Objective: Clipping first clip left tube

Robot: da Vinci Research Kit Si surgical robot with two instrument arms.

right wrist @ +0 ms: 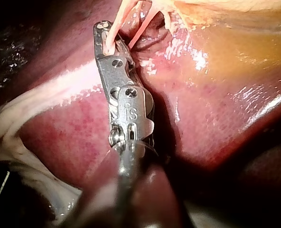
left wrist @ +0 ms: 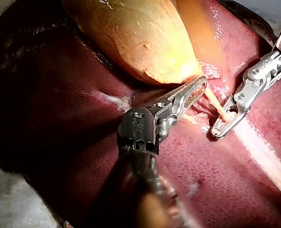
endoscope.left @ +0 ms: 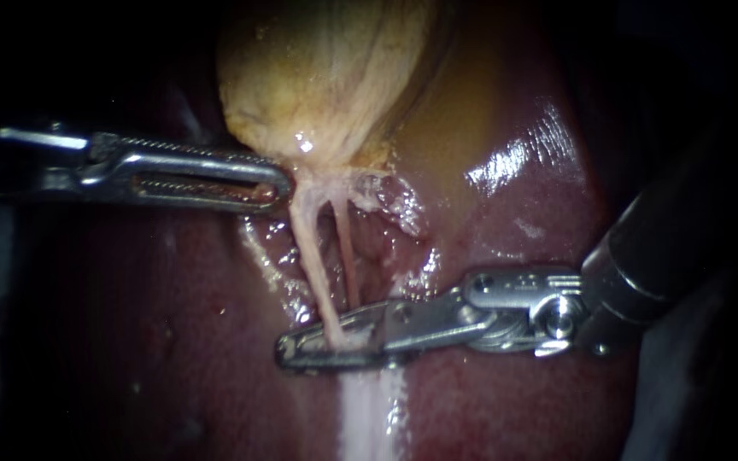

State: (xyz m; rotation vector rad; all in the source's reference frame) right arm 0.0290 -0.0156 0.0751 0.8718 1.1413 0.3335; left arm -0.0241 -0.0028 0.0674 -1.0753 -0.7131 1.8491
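Note:
The pale yellow gallbladder [endoscope.left: 326, 77] lies at the top of the endoscope view. Two thin pink tubes run down from its neck: the left tube [endoscope.left: 307, 256] and the right tube [endoscope.left: 346, 252]. My left instrument [endoscope.left: 282, 186] comes in level from the left, its slotted jaws shut on the gallbladder's neck, which the left wrist view also shows [left wrist: 200, 85]. My right instrument [endoscope.left: 288, 352] reaches in from the right. Its jaws straddle the lower end of the left tube with their tips together, as both wrist views confirm [left wrist: 217, 131] [right wrist: 101, 26]. No clip shows on either tube.
Dark red, wet liver [endoscope.left: 514, 213] lies behind the tubes and to either side. A white band of tissue [endoscope.left: 369, 418] runs down from below the right instrument's jaws. Frayed pale tissue [endoscope.left: 395, 201] sits beside the right tube.

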